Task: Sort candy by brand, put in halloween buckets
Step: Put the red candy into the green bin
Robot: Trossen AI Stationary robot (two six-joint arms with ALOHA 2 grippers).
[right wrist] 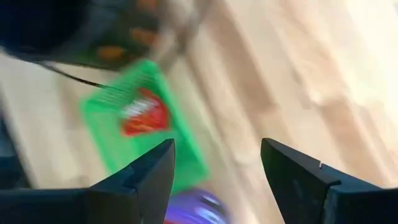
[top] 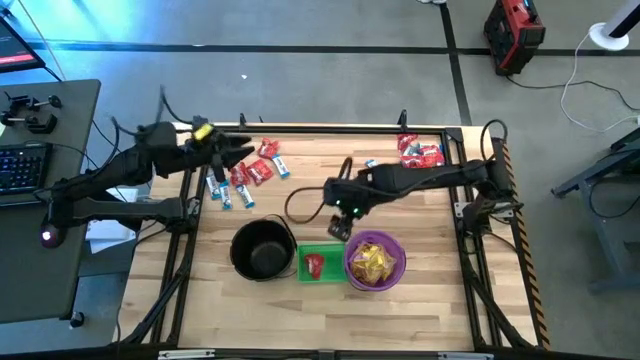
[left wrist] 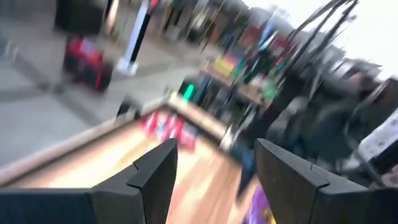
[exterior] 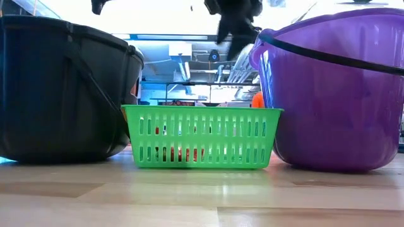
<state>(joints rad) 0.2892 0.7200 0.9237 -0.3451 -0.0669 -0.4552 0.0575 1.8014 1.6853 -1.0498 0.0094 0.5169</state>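
Buckets: 3, in a row near table's front edge. Black pail (top: 262, 248) looks empty; green basket (top: 331, 268) holds 1 red candy (top: 314, 264); purple bucket (top: 352, 262) holds yellow candies (top: 374, 262). Loose candy: approx 7 red and blue-white pcs (top: 248, 175) at back left, a few more (top: 418, 152) at back right. Right gripper (top: 337, 227) hovers just behind basket, fingers apart, empty. Left gripper (top: 244, 152) over left pile, fingers apart. Wood table (top: 420, 215), grey floor w/ red case (top: 515, 35).

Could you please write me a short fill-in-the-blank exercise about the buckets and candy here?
1. The purple bucket holds candy in ___ wrappers.
2. The green basket sits between the purple bucket and the ___ pail.
3. The candy in the green basket has a ___ wrapper.
4. The right gripper is ___, with nothing between its fingers.

Missing words: yellow; black; red; open
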